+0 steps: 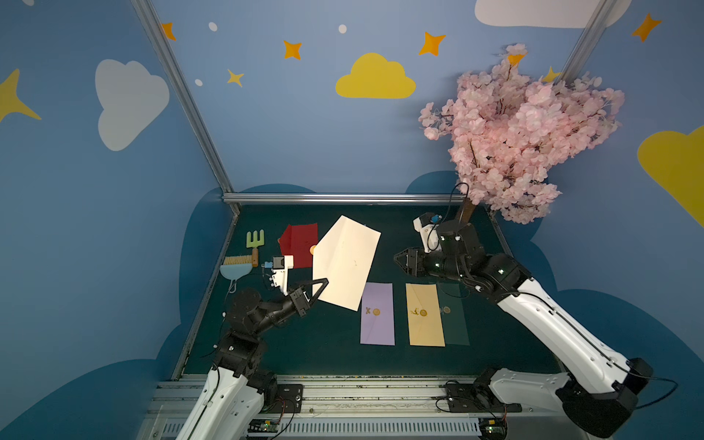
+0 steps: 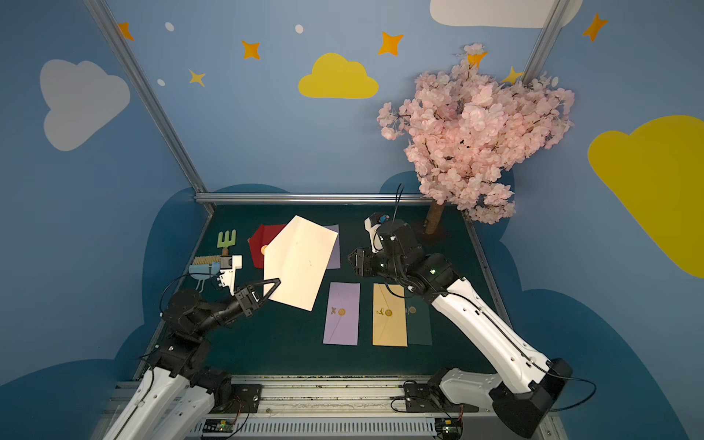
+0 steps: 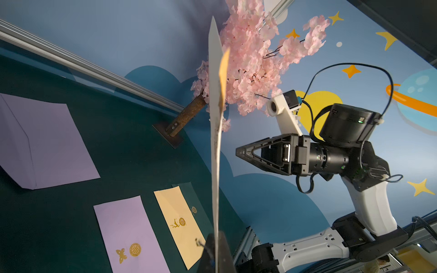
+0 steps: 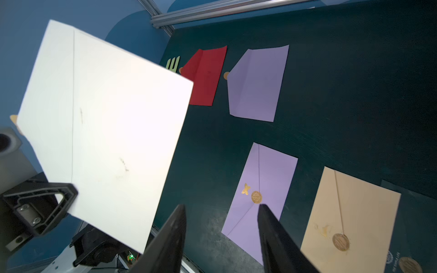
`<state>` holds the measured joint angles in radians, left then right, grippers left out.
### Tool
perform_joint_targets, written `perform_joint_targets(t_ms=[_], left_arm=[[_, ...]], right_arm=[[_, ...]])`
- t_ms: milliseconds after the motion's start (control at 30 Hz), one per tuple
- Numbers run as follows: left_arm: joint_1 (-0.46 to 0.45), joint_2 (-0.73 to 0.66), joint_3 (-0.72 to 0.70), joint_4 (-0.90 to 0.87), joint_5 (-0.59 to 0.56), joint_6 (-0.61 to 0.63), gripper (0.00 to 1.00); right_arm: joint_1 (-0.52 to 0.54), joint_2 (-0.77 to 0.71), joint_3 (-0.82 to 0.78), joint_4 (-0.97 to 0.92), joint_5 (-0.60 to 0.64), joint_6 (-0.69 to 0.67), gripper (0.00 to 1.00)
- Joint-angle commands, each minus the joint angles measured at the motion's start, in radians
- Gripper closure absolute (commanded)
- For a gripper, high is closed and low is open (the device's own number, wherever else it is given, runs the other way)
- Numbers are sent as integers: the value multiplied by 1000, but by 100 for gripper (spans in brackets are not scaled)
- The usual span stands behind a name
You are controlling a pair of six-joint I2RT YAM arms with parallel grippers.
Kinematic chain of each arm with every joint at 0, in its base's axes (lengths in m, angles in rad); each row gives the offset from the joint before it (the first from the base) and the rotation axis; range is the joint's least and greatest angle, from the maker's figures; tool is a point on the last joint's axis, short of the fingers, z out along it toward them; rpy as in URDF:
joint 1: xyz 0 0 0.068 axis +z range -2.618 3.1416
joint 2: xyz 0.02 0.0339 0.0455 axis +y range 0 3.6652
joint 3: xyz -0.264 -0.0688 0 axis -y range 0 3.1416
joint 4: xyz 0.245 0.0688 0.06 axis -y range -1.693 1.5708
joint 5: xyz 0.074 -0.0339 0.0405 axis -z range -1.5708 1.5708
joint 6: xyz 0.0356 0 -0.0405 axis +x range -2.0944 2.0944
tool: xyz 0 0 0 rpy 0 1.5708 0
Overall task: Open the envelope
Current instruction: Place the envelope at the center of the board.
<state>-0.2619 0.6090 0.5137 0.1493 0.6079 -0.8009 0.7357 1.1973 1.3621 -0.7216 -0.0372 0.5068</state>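
A white envelope (image 1: 344, 263) (image 2: 299, 263) hangs tilted above the table with its pointed flap unfolded. My left gripper (image 1: 324, 282) (image 2: 277, 282) is shut on its lower corner. The left wrist view shows it edge-on (image 3: 216, 141), rising out of the closed jaws (image 3: 216, 238), with an orange seal (image 3: 224, 63) on the flap tip. My right gripper (image 1: 396, 259) (image 2: 350, 259) hovers to the right of the envelope, apart from it. Its jaws (image 4: 221, 205) stand open and hold nothing. In the right wrist view the envelope (image 4: 106, 118) is off to one side of the fingers.
On the table lie an opened red envelope (image 1: 299, 244), an opened purple one (image 4: 257, 82), and sealed purple (image 1: 377, 314), tan (image 1: 424, 314) and dark green (image 1: 453, 316) envelopes. A pink blossom tree (image 1: 522, 133) stands back right. A toy fork (image 1: 255, 240) and brush (image 1: 236, 266) lie at the left.
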Motion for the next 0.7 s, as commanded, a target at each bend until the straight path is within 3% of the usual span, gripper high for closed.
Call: perform_joint_targets(t_ms=[0, 233, 500, 667], left_arm=[[3, 138, 56, 144, 8, 0, 97], [-12, 519, 208, 393, -3, -79, 97], [-95, 985, 489, 438, -128, -166, 97], [-156, 1164, 622, 440, -248, -212, 97]], right_arm=[[12, -30, -30, -102, 64, -28, 50], [46, -132, -69, -148, 97, 0, 50], [118, -150, -49, -212, 67, 25, 50], [155, -158, -44, -251, 99, 36, 50]])
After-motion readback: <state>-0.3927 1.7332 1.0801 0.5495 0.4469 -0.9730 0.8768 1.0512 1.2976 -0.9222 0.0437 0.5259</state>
